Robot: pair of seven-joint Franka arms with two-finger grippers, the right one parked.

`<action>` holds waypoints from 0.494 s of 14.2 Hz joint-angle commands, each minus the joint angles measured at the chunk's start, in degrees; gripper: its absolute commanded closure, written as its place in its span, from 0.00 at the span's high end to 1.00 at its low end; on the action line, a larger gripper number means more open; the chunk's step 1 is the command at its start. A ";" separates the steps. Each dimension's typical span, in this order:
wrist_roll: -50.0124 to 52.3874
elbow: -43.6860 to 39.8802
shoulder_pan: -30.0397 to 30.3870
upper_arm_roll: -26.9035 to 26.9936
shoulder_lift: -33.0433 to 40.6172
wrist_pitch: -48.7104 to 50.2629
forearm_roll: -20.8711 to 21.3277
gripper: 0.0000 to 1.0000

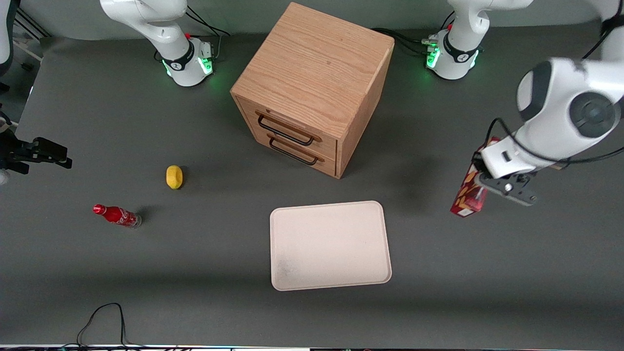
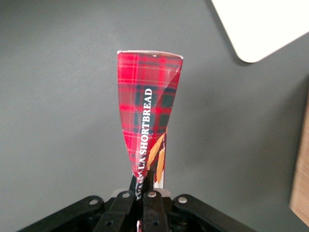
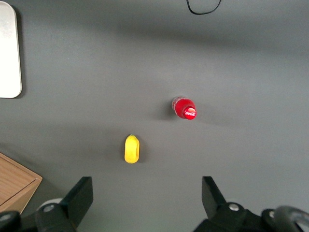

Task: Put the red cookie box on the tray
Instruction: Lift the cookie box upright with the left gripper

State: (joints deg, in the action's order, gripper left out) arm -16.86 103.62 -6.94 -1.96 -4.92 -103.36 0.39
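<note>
- cookie box (image 1: pixel 469 192) clamped in the gripper (image 1: pixel 492 187), near the working arm's end of the table, well apart from the tray (image 1: pixel 330 245)
- in the front view the box hangs tilted, lower end pointing down toward the mat (image 1: pixel 195 273); can't tell if it touches
- wrist view: box (image 2: pixel 148 116) shows red tartan with white "shortbread" lettering and brown cookie art; fingers (image 2: pixel 155 205) pinched tight on its near end, gripper (image 2: pixel 143 193) closed around the carton
- tray is cream, rounded corners, flat on the mat, nearer the front camera than the cabinet (image 1: pixel 312 83); one tray corner (image 2: pixel 263 24) shows in the wrist view
- cabinet: wood, two drawers with dark wire handles, both look closed
- lemon (image 1: pixel 174 176) and soda bottle (image 1: pixel 117 215) sit toward the parked arm's end, near each other; bottle upright, closer to the front camera than the lemon
- black cable (image 1: pixel 100 319) loops on the mat at the front edge
</note>
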 commanded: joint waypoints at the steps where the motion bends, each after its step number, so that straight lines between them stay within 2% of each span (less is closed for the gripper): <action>1: 0.78 -10.78 0.08 0.03 -0.62 11.48 0.05 0.00; 3: 0.69 -14.22 0.26 0.20 -0.62 15.19 0.05 0.00; 7: 4.53 -17.03 0.08 0.03 -2.19 14.59 -0.83 0.00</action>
State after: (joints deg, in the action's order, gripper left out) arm -15.93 90.88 -6.66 -1.66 -4.51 -89.83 0.20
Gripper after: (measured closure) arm 0.974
